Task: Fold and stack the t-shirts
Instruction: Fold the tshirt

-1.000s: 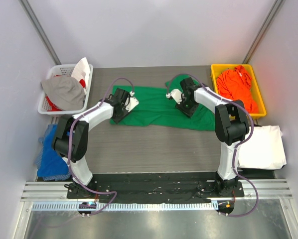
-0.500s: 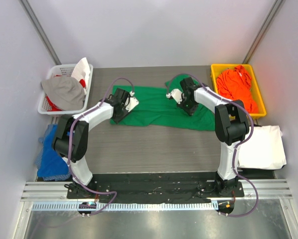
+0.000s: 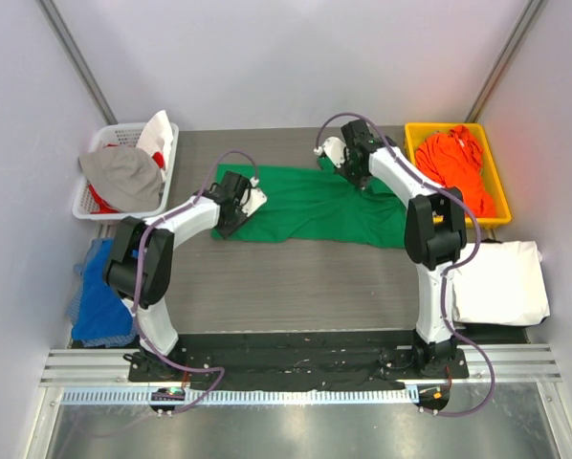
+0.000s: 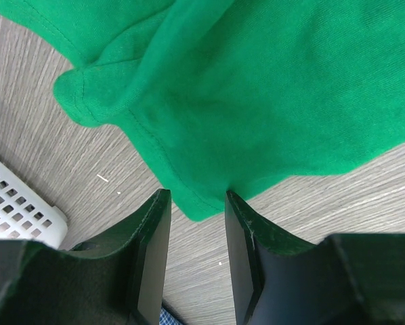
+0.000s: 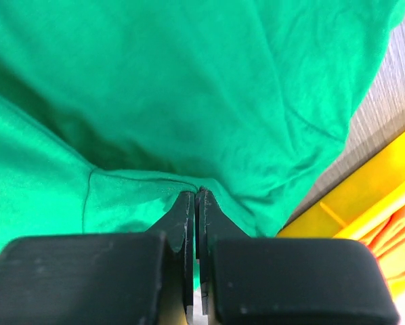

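A bright green t-shirt [image 3: 300,208] lies spread across the middle of the table. My right gripper [image 3: 360,178] sits at its far right part, jaws shut on a pinched fold of the green cloth [image 5: 196,192]. My left gripper [image 3: 226,224] is at the shirt's near-left corner. Its jaws are open, and the corner hem [image 4: 197,206] lies just at the fingertips of the left gripper [image 4: 197,198] without being clamped. An orange t-shirt [image 3: 453,163] is heaped in the yellow bin. A white t-shirt [image 3: 501,282] lies folded at the right edge.
The yellow bin [image 3: 497,186] stands at the back right, and its wall [image 5: 365,210] is close beside the right gripper. A white basket [image 3: 87,204] with grey and white cloth stands at the back left, its corner [image 4: 19,203] near the left gripper. Blue cloth [image 3: 95,296] lies beside the left arm.
My right gripper has shut on the green shirt and moved toward the back of the table, dragging that part of the cloth with it. The left gripper has stayed put.
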Robot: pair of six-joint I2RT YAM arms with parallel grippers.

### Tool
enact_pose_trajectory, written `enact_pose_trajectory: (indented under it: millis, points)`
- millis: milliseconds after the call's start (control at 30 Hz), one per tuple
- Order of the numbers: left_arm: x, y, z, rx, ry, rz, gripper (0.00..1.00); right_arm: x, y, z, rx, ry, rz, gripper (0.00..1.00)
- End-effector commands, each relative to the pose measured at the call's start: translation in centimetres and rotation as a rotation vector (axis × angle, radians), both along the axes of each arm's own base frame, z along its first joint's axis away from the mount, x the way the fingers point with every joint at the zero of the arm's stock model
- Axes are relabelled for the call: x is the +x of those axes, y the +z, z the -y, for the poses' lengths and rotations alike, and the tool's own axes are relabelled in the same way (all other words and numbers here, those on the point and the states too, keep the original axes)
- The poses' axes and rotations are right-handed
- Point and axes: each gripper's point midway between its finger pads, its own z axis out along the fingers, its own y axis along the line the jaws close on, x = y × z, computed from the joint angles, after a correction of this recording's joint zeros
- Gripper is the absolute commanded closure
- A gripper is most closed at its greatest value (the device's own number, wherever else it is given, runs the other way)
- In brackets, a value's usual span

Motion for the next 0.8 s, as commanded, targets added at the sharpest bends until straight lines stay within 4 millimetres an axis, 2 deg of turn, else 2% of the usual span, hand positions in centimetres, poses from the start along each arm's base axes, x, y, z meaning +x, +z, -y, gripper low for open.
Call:
enact_pose_trajectory:
  millis: [0,200,367,467,500,600,667,700,767]
  points:
    - [1.3,0.5,0.3,-0.017,0.012,0.050,0.59,1.9,0.3,-0.1,-0.035,-0.003,0.035,0.99]
    - [1.4,0.4,0.3,-0.012,0.004,0.050,0.59,3.2,-0.5,-0.7,-0.033,0.004,0.030,0.99]
    - [1.5,0.2,0.4,-0.013,0.001,0.047,0.59,2.5,-1.1,-1.2,-0.046,0.025,0.003,0.97]
    - [1.6,0.1,0.5,-0.014,0.001,0.046,0.59,1.9,-1.5,-1.5,-0.060,0.034,-0.014,0.85]
    - [1.6,0.1,0.5,-0.016,0.002,0.045,0.59,1.7,-1.7,-1.5,-0.064,0.035,-0.021,0.77]
    - [1.7,0.2,0.5,-0.012,0.002,0.048,0.59,1.1,-1.8,-1.7,-0.073,0.036,-0.028,0.62]
    - [1.9,0.3,0.5,-0.009,0.006,0.054,0.59,0.6,-1.4,-1.9,-0.079,0.036,-0.023,0.59]
    - [2.0,0.3,0.5,-0.009,0.006,0.054,0.59,0.1,-1.0,-1.7,-0.084,0.033,-0.019,0.52]
    - [2.2,0.4,0.6,-0.014,0.006,0.060,0.59,-0.5,-0.4,-1.7,-0.083,0.029,-0.016,0.43]
